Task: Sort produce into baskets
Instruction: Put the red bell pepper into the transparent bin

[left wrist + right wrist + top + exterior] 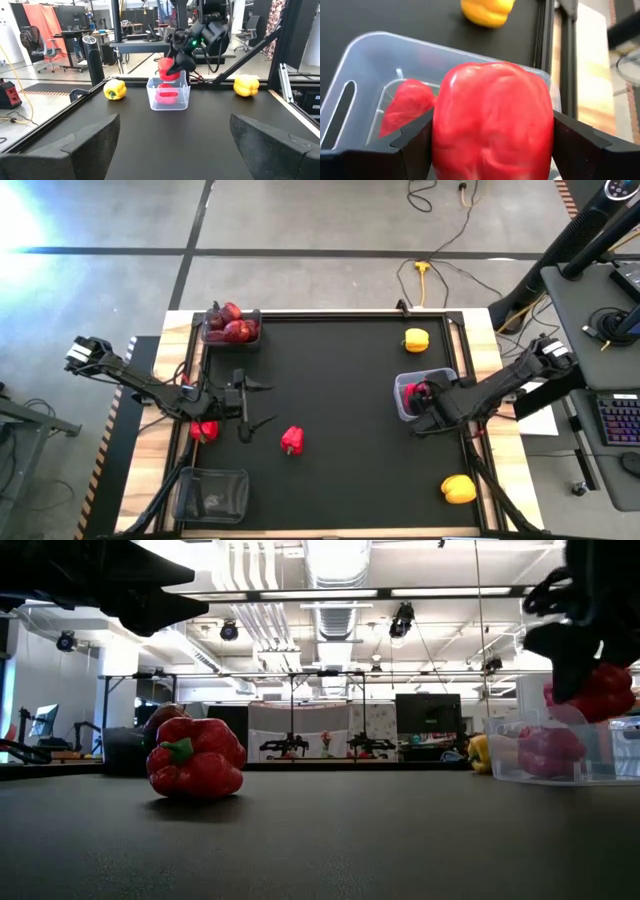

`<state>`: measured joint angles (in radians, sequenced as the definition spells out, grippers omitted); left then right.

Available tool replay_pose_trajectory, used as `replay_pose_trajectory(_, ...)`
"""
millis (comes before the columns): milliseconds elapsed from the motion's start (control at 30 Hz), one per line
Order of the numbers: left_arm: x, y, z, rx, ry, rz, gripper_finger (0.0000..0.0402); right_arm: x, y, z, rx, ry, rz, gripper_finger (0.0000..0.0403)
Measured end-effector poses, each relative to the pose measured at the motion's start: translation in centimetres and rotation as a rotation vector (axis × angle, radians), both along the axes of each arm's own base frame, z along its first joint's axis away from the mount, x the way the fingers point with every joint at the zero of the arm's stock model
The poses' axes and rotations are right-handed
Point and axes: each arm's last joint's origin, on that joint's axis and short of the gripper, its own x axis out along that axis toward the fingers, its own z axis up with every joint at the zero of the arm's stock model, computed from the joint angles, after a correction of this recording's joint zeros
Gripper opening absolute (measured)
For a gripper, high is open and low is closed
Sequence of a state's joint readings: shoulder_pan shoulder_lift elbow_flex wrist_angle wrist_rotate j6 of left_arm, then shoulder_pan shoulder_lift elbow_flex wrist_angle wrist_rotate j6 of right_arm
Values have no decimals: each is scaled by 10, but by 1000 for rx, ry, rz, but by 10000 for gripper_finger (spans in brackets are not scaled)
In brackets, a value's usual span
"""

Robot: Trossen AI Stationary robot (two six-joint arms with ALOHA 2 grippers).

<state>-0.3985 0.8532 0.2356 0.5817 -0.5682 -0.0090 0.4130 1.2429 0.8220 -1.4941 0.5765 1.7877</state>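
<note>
Right wrist view: the right gripper (492, 132) clamps a red pepper (492, 120) just above the clear tub (357, 55) already holding one, so an off-centre drop could clip the rim and roll away; the left gripper (258, 403) waits, fingers wide.

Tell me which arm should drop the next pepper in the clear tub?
Right. Its gripper already holds a red pepper over the clear tub; the left gripper is open mid-table.
</note>
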Motion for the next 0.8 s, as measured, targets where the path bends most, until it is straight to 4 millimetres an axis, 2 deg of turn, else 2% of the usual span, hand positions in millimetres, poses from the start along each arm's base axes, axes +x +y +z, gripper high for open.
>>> replay_pose_trajectory(233, 1, 0, -1, 1, 4, 1, 359, 10, -10, -15, 45, 122, -73, 312)
replay_pose_trajectory(433, 1, 0, -1, 1, 4, 1, 359, 28, -18, -32, 83, 133, -41, 315)
replay_pose_trajectory(667, 1, 0, -1, 3, 7, 1, 359, 36, -29, -36, 76, 123, -28, 361)
replay_pose_trajectory(800, 1, 0, -1, 2, 6, 1, 359, 36, -31, -34, 63, 116, -21, 371)
